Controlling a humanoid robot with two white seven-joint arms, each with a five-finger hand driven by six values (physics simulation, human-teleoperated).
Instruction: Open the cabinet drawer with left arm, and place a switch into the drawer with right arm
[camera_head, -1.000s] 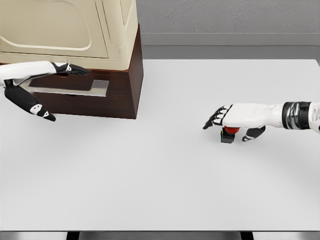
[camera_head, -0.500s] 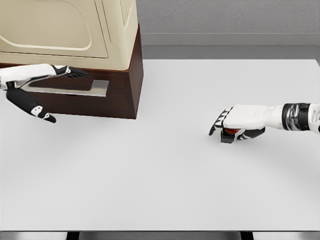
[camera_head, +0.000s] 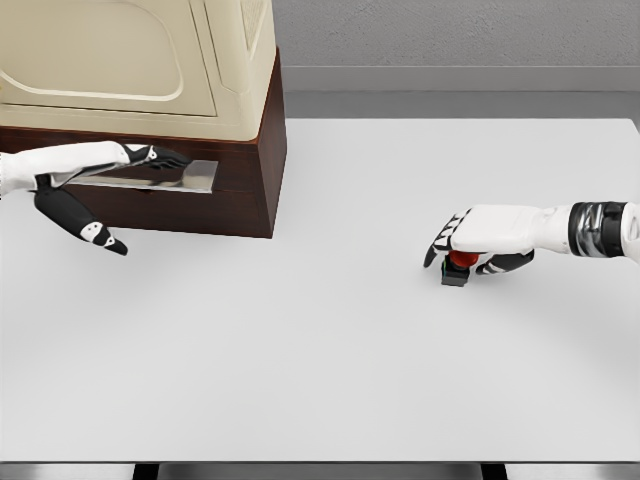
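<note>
On the white tabletop (camera_head: 330, 350), the right hand (camera_head: 480, 240) reaches in from 3 o'clock, its white palm lying over a small switch (camera_head: 457, 268) with a red button on a dark base. The fingers (camera_head: 440, 240) curl down over the far side of the switch and the thumb tucks in beside it on the near side, but the hand is still partly open around the switch, which sits on the tabletop toward the right edge, well apart from the cabinet. At 10 o'clock stands the dark brown cabinet (camera_head: 245, 170), with a cream-coloured appliance (camera_head: 140, 60) resting on top of it. The left hand (camera_head: 110, 175) comes in from 9 o'clock, its dark fingertips (camera_head: 165, 157) stretched flat along the silver handle (camera_head: 190, 178) on the front of the cabinet drawer (camera_head: 175, 205). Its thumb (camera_head: 85, 225) hangs down separately below, pointing toward the tabletop, so the hand is spread, not clamped on the handle. The drawer front sits flush with the cabinet body, still shut.
</note>
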